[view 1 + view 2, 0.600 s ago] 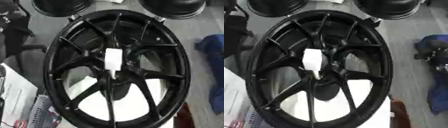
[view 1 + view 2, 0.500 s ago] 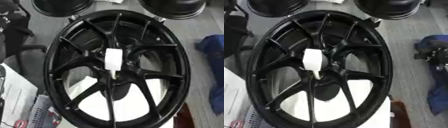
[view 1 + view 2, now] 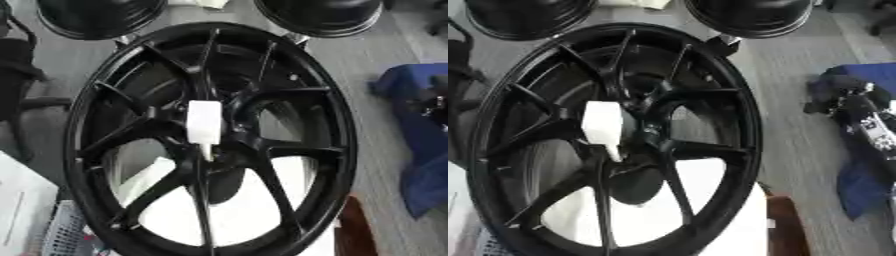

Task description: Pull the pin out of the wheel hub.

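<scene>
Left eye view | white pin (image 3: 204, 125) in black wheel hub (image 3: 214, 145) | blue cloth (image 3: 420, 150) right | right hand partly seen at right edge

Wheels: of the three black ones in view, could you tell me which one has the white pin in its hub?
The large spoked wheel in the middle; the white pin stands at its hub. The two at the far edge show none.

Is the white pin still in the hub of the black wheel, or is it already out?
Still in. The white pin stands at the centre of the black wheel, its narrow lower end at the hub where the spokes meet. A hand shows only at the right edge.
</scene>
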You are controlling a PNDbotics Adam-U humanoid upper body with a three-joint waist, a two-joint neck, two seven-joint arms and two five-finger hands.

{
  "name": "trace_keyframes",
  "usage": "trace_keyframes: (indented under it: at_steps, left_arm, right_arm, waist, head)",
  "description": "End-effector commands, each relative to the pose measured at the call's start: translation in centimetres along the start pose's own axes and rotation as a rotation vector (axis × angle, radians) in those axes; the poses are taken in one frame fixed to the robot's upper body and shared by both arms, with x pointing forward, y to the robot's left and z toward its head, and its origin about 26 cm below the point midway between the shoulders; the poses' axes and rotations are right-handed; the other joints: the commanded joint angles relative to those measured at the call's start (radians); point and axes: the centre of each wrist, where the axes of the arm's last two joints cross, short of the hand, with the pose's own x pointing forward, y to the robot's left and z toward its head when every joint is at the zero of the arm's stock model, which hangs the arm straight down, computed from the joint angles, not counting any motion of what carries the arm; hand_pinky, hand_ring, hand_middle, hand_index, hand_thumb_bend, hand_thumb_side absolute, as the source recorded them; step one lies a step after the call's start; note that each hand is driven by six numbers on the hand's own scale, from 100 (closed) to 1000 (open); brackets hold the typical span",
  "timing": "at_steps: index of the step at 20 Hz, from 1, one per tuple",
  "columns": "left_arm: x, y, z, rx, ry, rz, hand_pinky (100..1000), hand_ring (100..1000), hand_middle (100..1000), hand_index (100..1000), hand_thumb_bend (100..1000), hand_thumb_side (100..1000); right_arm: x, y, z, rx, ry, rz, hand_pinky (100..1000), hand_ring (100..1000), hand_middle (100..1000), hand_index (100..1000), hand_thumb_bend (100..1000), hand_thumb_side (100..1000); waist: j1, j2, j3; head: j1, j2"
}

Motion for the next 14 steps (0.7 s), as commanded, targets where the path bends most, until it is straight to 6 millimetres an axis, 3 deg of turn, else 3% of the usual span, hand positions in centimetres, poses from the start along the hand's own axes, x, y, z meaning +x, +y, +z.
trace_keyframes:
  at_steps: [1,8,14]
  left_arm:
    - [2.3,1.5,-1.3,-0.150,-0.036,-0.189,708,700,589,729,276,646]
    - [8.0,2.8,-3.7,-0.453,-0.057,-0.525,744,721,616,754,317,621]
    - [11.1,2.0,-4.8,-0.629,-0.035,-0.738,774,742,647,778,361,603]
  right_arm:
    - [1.1,-0.5,-0.2,0.017,-0.009,0.046,809,660,635,804,100,547]
    - [1.1,-0.7,0.1,0.023,0.012,0.076,809,659,634,804,100,552]
    - [1.2,-0.9,0.4,0.028,0.033,0.100,809,658,633,804,100,556]
  waist:
    - [0.004,-0.018,0.001]
    - [0.024,-0.020,0.001]
    - [0.044,-0.022,0.009]
  head:
    - [-0.010,-0.009]
    - [-0.012,-0.007]
    - [0.001,0.001]
